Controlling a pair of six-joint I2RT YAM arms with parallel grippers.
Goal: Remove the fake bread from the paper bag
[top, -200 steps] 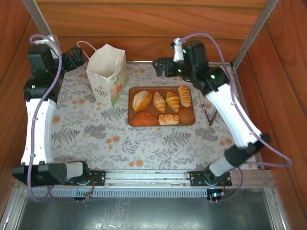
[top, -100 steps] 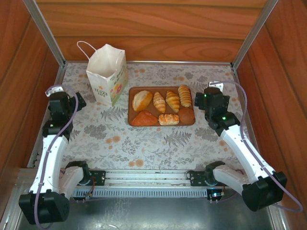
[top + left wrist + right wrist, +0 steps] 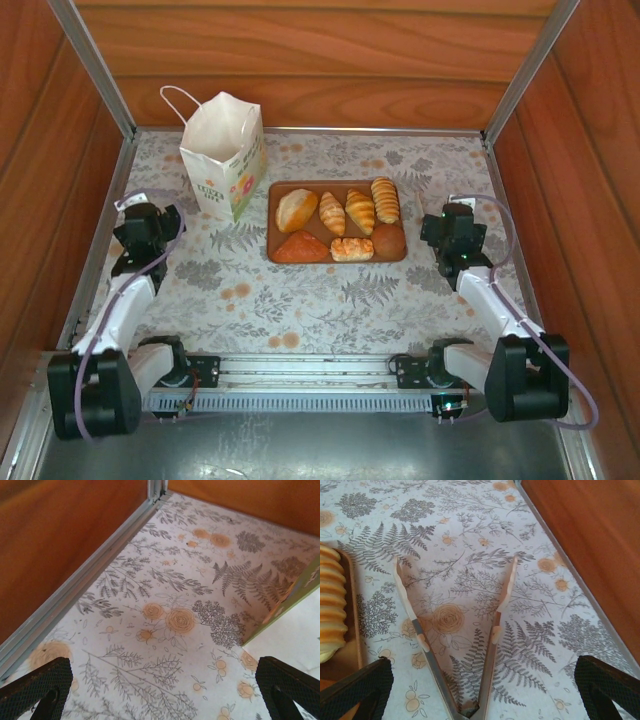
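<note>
You've got the left gripper (image 3: 166,216) and right gripper (image 3: 432,226) spread wide, holding nothing — the fake bread (image 3: 338,222) lies on the brown board (image 3: 281,189) beside the upright paper bag (image 3: 224,155).

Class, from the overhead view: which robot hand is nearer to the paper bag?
Left. The left hand sits close, left of and in front of the paper bag; the right hand is far to its right, beyond the board.
</note>
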